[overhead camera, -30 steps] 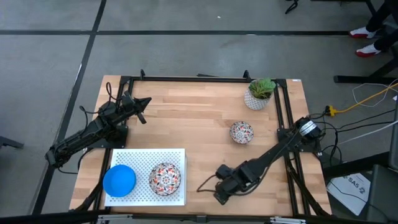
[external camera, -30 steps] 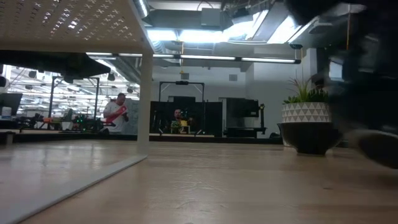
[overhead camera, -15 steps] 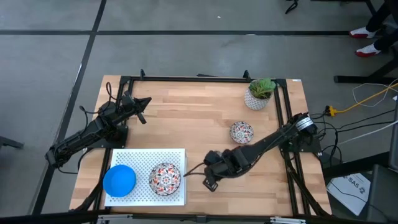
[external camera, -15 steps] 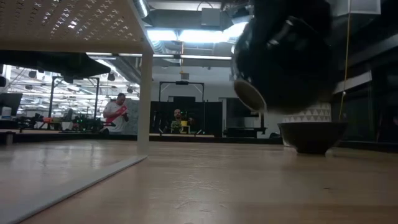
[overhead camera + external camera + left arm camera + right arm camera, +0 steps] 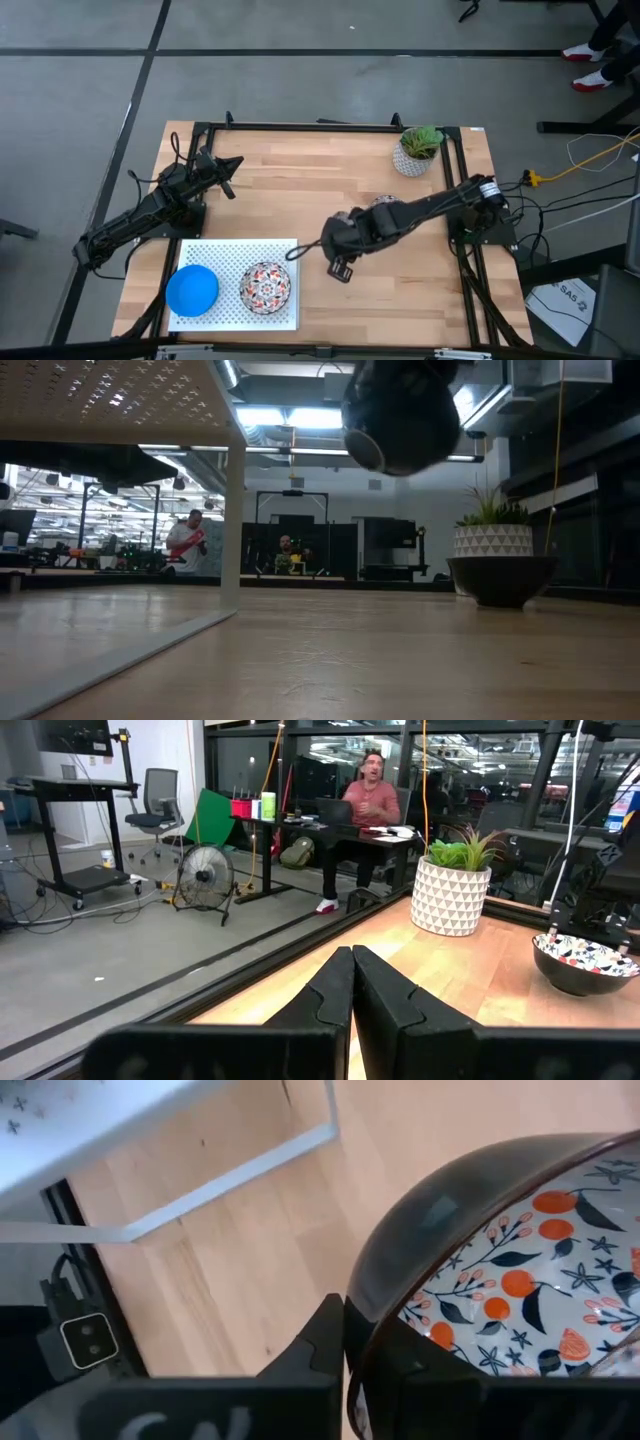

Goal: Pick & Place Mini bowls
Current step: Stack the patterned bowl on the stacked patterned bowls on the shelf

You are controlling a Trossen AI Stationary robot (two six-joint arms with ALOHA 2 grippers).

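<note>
My right gripper point(image 5: 340, 250) hangs over the table's middle, just right of the white stand, shut on a mini bowl point(image 5: 500, 1270) that is dark outside and floral inside. In the low view that bowl point(image 5: 400, 410) hangs high and tipped, its foot ring showing. A second floral bowl point(image 5: 384, 202) stands on its foot on the wood, partly under my right arm, and also shows in the left wrist view point(image 5: 585, 960). A blue bowl point(image 5: 192, 290) and a floral bowl point(image 5: 265, 287) rest on the stand. My left gripper point(image 5: 230, 164), shut and empty, waits near the table's far left. My right gripper pinches the bowl's wall at its rim point(image 5: 362, 1320), one finger point(image 5: 320, 1345) outside the dark wall and the other inside. The bowl is lifted clear of the table and sits tipped in the hold.
The white perforated stand point(image 5: 290, 245) fills the near left; in the low view it is a raised shelf on a leg point(image 5: 232, 530). A white pot with a green plant point(image 5: 416, 150) stands at the far right. Bare wood lies between the stand and the right rail.
My right gripper has carried the held bowl from close to the table's near edge toward the far edge and a little left, and has risen; in the low view the bowl has climbed to the top of the picture. The second floral bowl is now partly covered by the arm.
</note>
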